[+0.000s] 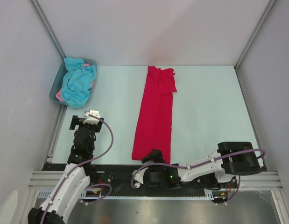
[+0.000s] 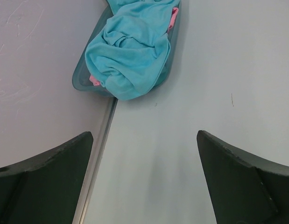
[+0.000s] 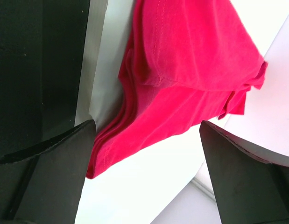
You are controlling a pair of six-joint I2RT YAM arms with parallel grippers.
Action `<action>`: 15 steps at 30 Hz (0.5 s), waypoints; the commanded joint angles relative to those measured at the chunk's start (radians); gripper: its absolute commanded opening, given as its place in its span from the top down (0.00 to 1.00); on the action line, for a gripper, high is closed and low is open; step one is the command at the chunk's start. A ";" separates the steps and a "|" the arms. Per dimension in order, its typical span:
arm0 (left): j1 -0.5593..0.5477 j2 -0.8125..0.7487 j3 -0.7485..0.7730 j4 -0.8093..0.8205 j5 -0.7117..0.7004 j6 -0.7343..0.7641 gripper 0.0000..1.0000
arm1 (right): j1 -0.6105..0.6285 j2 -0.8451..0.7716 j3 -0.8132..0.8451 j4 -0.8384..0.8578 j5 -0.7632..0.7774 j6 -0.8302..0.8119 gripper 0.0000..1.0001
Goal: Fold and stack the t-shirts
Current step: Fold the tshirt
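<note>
The red t-shirt [image 1: 154, 116] is laid out on the table [image 1: 209, 107] as a long narrow strip, several layers thick. Its near hem lies just ahead of the right gripper [image 3: 146, 135] and between its fingers, and the jaws are spread wide with nothing held. The cloth is judged to be light, soft and limp. If it is lifted by a single point it is likely to sag, and the stacked layers may slip apart. A hold is best taken at a hem corner, low against the table, with all layers pinched together.

The left gripper [image 2: 144, 140] is likewise wide open and empty. Well ahead of its jaws and towards the left, the turquoise t-shirt [image 2: 130, 56] is heaped in the tub [image 1: 54, 92], with a pink t-shirt [image 2: 174, 14] showing under it. As that heap is crumpled, a raised fold near its top is judged the easiest hold.
</note>
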 commanded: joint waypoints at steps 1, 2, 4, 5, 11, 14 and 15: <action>0.011 -0.002 -0.002 0.015 -0.005 -0.030 0.00 | 0.005 -0.004 0.029 0.041 0.020 -0.046 0.00; 0.011 -0.002 -0.003 0.015 -0.004 -0.027 0.00 | 0.002 -0.005 0.034 0.044 0.021 -0.055 0.00; 0.011 -0.005 -0.006 0.018 -0.004 -0.027 0.00 | 0.002 0.002 0.051 0.041 0.039 -0.077 0.00; 0.011 -0.002 -0.008 0.021 -0.004 -0.025 0.00 | 0.002 0.004 0.058 0.039 0.044 -0.083 0.00; 0.011 -0.001 -0.008 0.022 0.004 -0.022 0.00 | 0.011 -0.018 0.140 -0.085 0.023 -0.046 0.00; 0.011 -0.001 -0.009 0.021 0.012 -0.025 0.00 | 0.005 -0.022 0.155 -0.103 0.007 -0.043 0.00; 0.011 -0.001 -0.009 0.021 0.012 -0.024 0.00 | -0.009 -0.019 0.141 -0.097 0.004 -0.044 0.00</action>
